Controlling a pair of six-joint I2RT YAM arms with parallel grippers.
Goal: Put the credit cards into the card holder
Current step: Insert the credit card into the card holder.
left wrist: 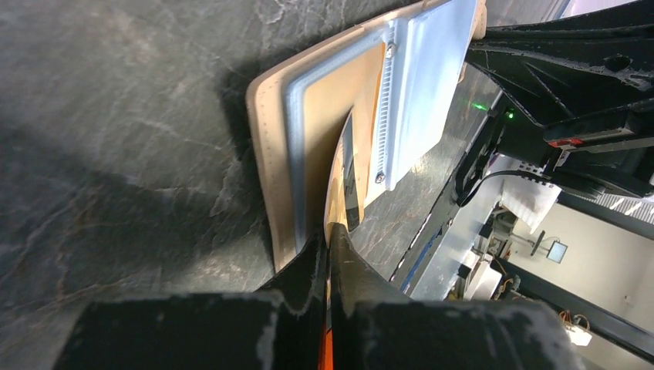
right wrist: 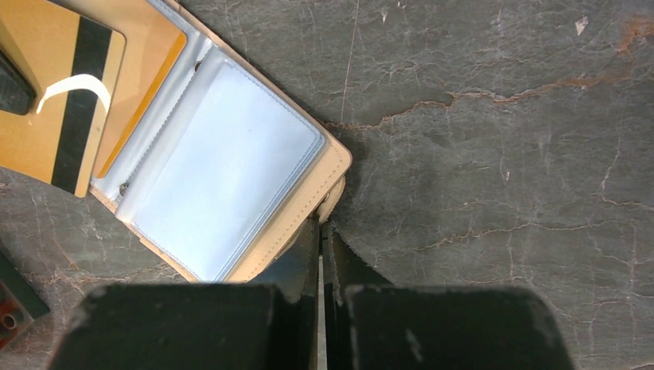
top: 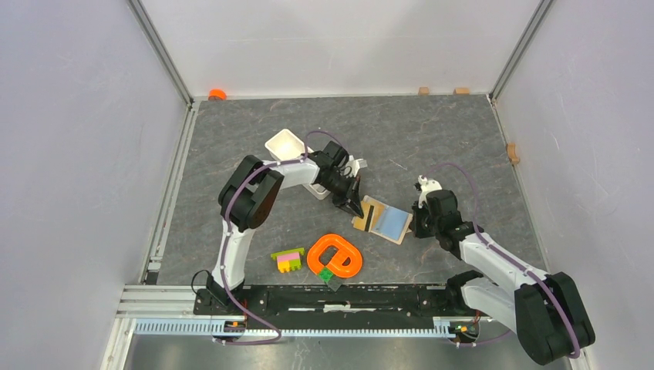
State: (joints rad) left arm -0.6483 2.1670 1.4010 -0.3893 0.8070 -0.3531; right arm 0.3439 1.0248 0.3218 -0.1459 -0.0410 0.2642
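The beige card holder (top: 369, 223) lies open on the dark table, its clear sleeves up. No credit card shows inside the right-hand sleeve. My left gripper (left wrist: 330, 240) is shut on the orange-gold credit card (left wrist: 344, 181), seen edge-on. The card's far end rests at the mouth of the left sleeve. In the right wrist view that card (right wrist: 58, 100) shows a black stripe and lies over the holder's left half. My right gripper (right wrist: 322, 227) is shut on the holder's short clasp tab (right wrist: 333, 202) at its right edge.
A white tray (top: 287, 145) stands behind the left arm. Near the front lie an orange loop-shaped toy (top: 335, 256), pink-yellow-green toy bricks (top: 288, 260) and a small green block (top: 328, 274). Small wooden blocks (top: 512, 153) sit along the back and right walls.
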